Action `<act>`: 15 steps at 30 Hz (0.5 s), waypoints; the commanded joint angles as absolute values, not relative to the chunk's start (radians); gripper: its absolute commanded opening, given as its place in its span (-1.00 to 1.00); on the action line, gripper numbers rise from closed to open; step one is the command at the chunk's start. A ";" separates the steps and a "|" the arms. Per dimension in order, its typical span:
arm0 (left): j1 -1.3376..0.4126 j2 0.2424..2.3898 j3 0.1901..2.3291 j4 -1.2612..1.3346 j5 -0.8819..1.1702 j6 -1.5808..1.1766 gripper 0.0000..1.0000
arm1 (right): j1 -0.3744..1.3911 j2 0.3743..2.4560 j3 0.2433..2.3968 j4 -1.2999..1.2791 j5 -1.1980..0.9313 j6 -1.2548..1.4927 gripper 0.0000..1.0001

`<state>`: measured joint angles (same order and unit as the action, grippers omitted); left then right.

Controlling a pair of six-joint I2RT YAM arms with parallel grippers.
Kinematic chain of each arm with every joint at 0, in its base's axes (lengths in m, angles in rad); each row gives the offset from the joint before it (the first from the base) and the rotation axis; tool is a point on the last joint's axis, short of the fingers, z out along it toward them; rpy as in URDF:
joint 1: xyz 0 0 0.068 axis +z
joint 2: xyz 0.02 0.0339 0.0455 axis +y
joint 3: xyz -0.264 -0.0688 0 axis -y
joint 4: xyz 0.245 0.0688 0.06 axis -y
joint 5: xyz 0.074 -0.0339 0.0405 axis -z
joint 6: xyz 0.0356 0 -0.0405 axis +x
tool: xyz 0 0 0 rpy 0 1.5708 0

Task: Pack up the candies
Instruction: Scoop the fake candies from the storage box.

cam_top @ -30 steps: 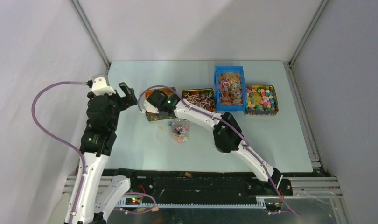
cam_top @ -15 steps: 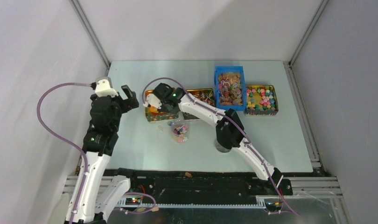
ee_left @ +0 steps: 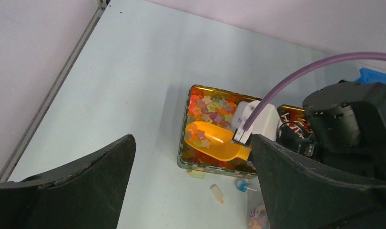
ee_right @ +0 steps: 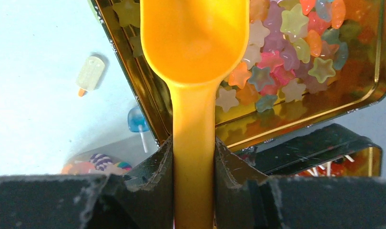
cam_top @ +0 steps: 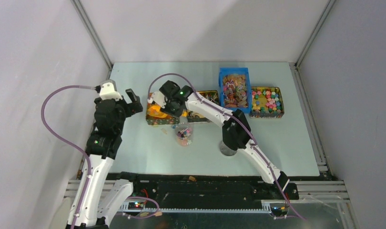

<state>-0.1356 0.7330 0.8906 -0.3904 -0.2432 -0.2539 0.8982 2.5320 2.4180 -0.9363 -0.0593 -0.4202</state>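
An orange scoop (ee_right: 193, 38) hangs over a gold tin (ee_right: 372, 90) full of star-shaped candies (ee_right: 286, 71). My right gripper (ee_right: 193, 143) is shut on the scoop's handle. From the left wrist, a few stars lie at the tip of the scoop (ee_left: 215, 140). A clear cup (cam_top: 183, 135) holding mixed candies stands just in front of the tin. A pale ice-lolly sweet (ee_right: 90, 72) and a blue lollipop (ee_right: 136, 121) lie loose on the table beside it. My left gripper (cam_top: 134, 100) hovers left of the tin, open and holding nothing.
A tin of white-stick lollipops (cam_top: 205, 98), a blue bin (cam_top: 235, 88) of wrapped pieces and a gold tin (cam_top: 266, 101) of coloured jellies line the back. A round silver lid (cam_top: 227, 150) lies under the right forearm. Frame walls bound the table.
The right gripper has turned the scoop over the star candies, almost in place. The left arm has sunk a little, still open.
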 commanded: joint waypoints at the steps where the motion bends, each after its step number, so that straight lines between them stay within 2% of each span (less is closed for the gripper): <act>1: -0.139 0.735 0.875 -0.374 -0.243 -0.257 0.99 | 0.866 2.517 2.471 -0.933 -0.169 -0.339 -1.00; 15: -0.138 0.733 0.863 -0.381 -0.245 -0.250 0.99 | 0.837 2.534 2.458 -0.929 -0.163 -0.286 -1.00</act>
